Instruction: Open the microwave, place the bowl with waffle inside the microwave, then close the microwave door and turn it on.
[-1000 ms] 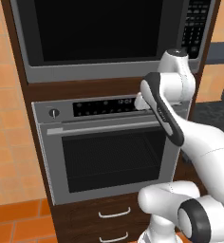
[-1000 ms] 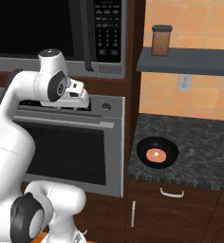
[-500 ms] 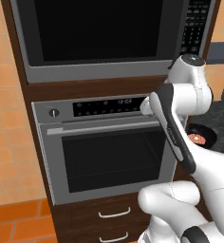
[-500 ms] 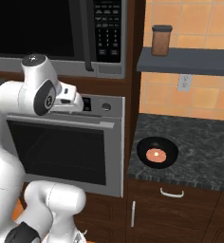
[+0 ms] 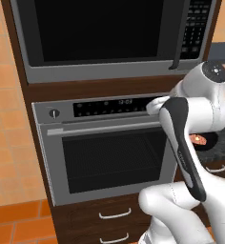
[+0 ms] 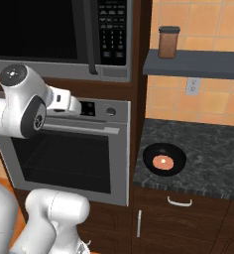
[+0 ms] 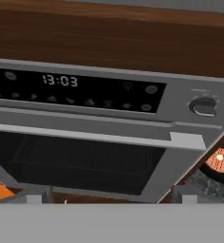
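In the left base view, the microwave fills the top of a dark wood cabinet, its microwave door shut and the keypad at 1 o'clock. The steel oven sits below it, orange tiled wall at 9 o'clock. My arm crosses at 3 o'clock, hiding part of the bowl with waffle.

In the right base view, the bowl with waffle rests on the dark speckled table at 4 o'clock, well apart from my pincer, which hangs before the oven's control panel. A brown jar stands on a shelf at 1 o'clock.

In the hand view, the oven clock and knob lie ahead, the waffle at 4 o'clock. My pincer stands wide open.
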